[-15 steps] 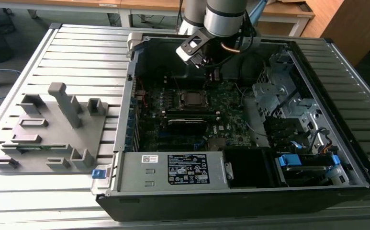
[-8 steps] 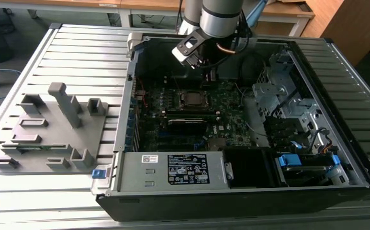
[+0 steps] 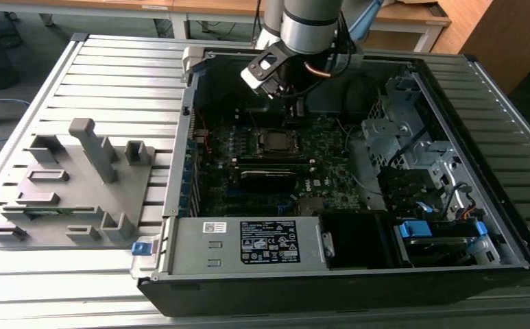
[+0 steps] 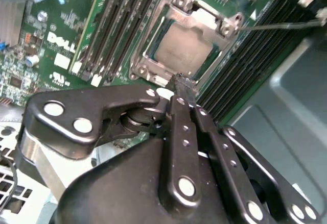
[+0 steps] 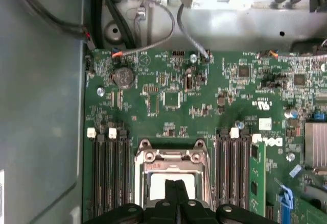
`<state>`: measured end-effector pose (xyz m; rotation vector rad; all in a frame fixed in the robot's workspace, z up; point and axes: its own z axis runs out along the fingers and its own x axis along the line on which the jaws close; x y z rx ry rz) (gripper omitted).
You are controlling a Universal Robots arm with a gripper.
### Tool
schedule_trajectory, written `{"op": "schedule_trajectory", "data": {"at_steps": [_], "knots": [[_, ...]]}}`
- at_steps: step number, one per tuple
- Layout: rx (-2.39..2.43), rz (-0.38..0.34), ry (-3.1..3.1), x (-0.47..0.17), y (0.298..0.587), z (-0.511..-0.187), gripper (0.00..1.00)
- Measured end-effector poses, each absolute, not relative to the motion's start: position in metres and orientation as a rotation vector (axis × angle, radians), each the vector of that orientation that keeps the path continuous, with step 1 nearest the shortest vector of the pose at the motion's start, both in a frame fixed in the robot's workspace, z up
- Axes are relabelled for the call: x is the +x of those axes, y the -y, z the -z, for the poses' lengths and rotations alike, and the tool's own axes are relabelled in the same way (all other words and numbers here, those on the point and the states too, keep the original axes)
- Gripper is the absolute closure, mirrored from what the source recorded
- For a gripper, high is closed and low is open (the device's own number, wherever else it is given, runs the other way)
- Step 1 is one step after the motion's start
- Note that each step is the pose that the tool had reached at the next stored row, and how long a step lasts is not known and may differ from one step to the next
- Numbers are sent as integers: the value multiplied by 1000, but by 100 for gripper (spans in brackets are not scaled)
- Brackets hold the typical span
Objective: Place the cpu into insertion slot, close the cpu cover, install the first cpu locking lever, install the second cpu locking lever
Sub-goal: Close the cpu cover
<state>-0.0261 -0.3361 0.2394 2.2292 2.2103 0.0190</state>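
Black and close against the lens in the second wrist view, the gripper point(image 4: 183, 87) has its two fingers pressed together with no gap at the tips, and nothing shows clamped between them. The tips hang just off one edge of the socket frame; whether they touch it cannot be told. In the exterior view the arm point(image 3: 308, 24) comes down from above over the far part of the open computer case point(image 3: 180, 137), its wrist pointing straight down at the board.

The case lies on its side on a slatted metal table point(image 3: 109, 75). A grey moulded fixture point(image 3: 81, 181) sits on that table at the exterior view's left, just beside the case. The green motherboard point(image 5: 168, 99) covers the case floor. Long black memory slots point(image 5: 110, 168) flank the insertion slot point(image 3: 277, 140) on two sides, near the fingers. A grey cable point(image 5: 163, 27) loops past the board's edge, well apart from the gripper.

The cpu point(image 4: 185, 50) lies flat in the insertion slot, dull grey top up. The cpu cover point(image 4: 203, 16) appears to lie down around it, the chip showing through its cut-out. A thin silvery locking lever point(image 4: 278, 26) runs from one corner of the cover out across the memory slots; whether it is latched cannot be told.
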Motion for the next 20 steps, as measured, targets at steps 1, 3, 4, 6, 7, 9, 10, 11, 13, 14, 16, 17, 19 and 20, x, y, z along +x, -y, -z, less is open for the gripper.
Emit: {"op": "schedule_trajectory", "data": {"at_steps": [1, 3, 4, 6, 7, 9, 10, 11, 13, 14, 16, 17, 19, 20], "knots": [[2229, -19, -2210, -28, 336, -239, 89], [2229, -19, -2210, -28, 336, -239, 89], [2229, -19, -2210, -28, 336, -239, 89], [2229, -20, -2210, -28, 336, -239, 89], [2229, -20, -2210, -28, 336, -239, 89], [2229, -20, -2210, -29, 336, -239, 89], [2229, -20, -2210, -29, 336, -239, 89], [2229, -20, -2210, -30, 336, -238, 89], [2229, -20, -2210, -31, 336, -237, 89], [2229, -20, -2210, -31, 336, -237, 89], [2229, -19, -2210, -32, 336, -236, 89], [2229, -20, -2210, -33, 336, -236, 89], [2229, -19, -2210, -35, 336, -234, 89], [2229, -20, -2210, -36, 336, -233, 89]]}}
